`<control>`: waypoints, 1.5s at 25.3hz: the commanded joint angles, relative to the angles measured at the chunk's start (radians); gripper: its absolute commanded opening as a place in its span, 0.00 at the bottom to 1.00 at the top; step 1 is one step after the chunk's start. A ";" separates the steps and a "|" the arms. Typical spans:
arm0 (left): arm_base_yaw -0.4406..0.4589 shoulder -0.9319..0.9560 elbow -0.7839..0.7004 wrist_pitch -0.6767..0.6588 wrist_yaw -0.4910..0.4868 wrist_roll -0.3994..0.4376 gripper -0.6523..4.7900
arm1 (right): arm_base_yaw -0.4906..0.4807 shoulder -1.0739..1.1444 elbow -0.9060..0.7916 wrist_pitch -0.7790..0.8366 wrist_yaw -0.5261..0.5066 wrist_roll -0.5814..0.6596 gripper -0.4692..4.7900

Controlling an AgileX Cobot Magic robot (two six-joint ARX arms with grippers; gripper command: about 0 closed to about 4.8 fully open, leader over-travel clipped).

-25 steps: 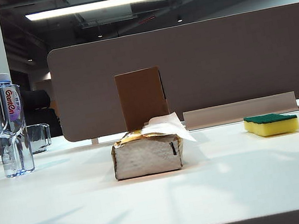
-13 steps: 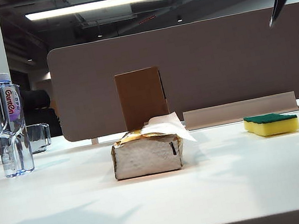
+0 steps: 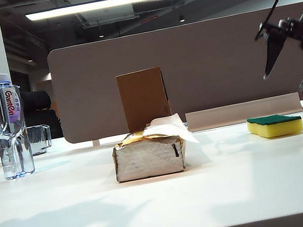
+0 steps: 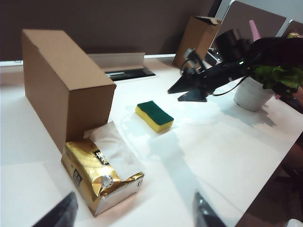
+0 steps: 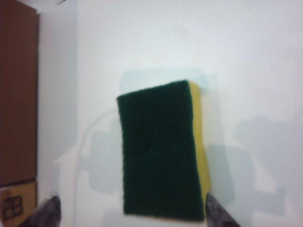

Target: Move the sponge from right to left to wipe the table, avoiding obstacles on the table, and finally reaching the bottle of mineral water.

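The sponge (image 3: 275, 125) (image 4: 154, 115) (image 5: 158, 161), yellow with a dark green top, lies flat on the right of the white table (image 3: 167, 204). My right gripper (image 3: 284, 81) (image 4: 177, 95) (image 5: 132, 213) hangs open in the air above it, one finger on either side and not touching it. The bottle of mineral water (image 3: 11, 126) stands at the far left. Mid-table are the obstacles: a tissue pack (image 3: 147, 158) (image 4: 102, 182) and, behind it, an upright brown box (image 3: 143, 98) (image 4: 66, 90). My left gripper (image 4: 135, 210) is open and empty, near the tissue pack; the exterior view does not show it.
A short glass cup (image 3: 40, 139) stands behind the bottle. A grey partition (image 3: 218, 60) closes the back of the table, with a low grey ledge (image 3: 243, 112) before it. A potted plant (image 4: 255, 90) and a second cardboard box (image 4: 196, 35) stand beyond the sponge.
My right arm has entered the exterior view from the top right and come down toward the sponge. The sponge, bottle, tissue pack and box have not moved.
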 commanded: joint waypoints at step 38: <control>0.000 0.041 0.007 -0.018 0.012 0.002 0.70 | 0.040 0.249 0.078 0.048 0.114 -0.059 0.07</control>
